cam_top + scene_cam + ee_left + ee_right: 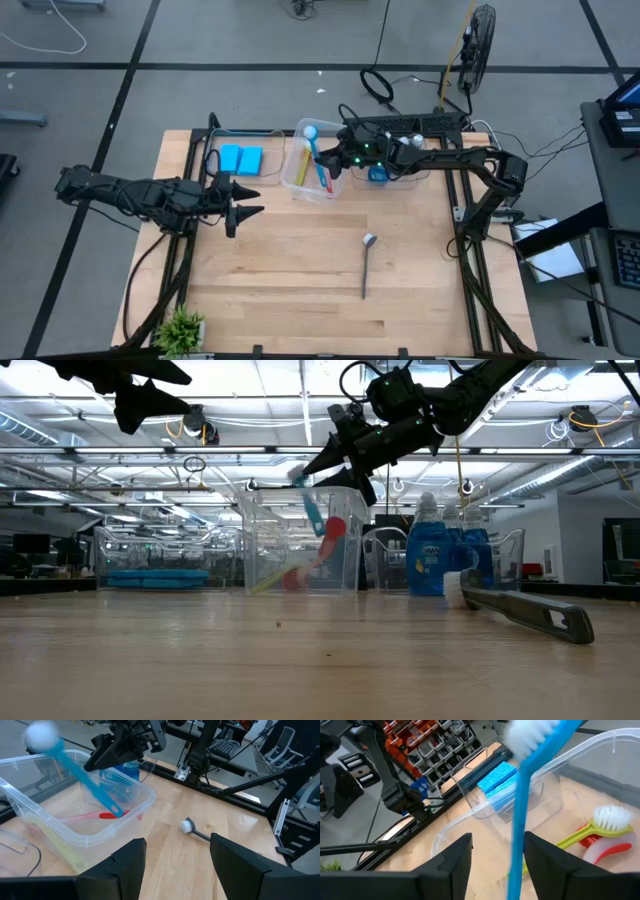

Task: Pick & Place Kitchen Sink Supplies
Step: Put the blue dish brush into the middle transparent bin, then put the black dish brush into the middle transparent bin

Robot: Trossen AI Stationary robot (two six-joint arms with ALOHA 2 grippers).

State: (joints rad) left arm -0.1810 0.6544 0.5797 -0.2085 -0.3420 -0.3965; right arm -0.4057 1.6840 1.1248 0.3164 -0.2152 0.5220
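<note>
A blue long-handled brush (85,772) is falling tilted into a clear bin (300,185), its lower end still above the bin floor and its white head (310,130) above the rim. A red brush (605,852) and a yellow brush (575,840) lie in the same bin. My right gripper (497,860) is open above the bin, with the blue handle (519,845) between its fingers. My left gripper (248,207) is open and hovers left of the bin. Blue sponges (240,158) and blue bottles (430,555) sit in other bins. A grey long-handled tool (367,265) lies flat on the table. My right gripper has the blue brush's handle (519,845) between its open fingers, close to one finger (545,860). I cannot tell whether that finger touches it. The brush's lower end is in the air above the bin floor.
Clear bins stand in a row along the far side of the table. A small green plant (182,328) sits at the near left corner. The wooden table top (300,290) around the grey tool is bare. Black frame rails run along both sides.
</note>
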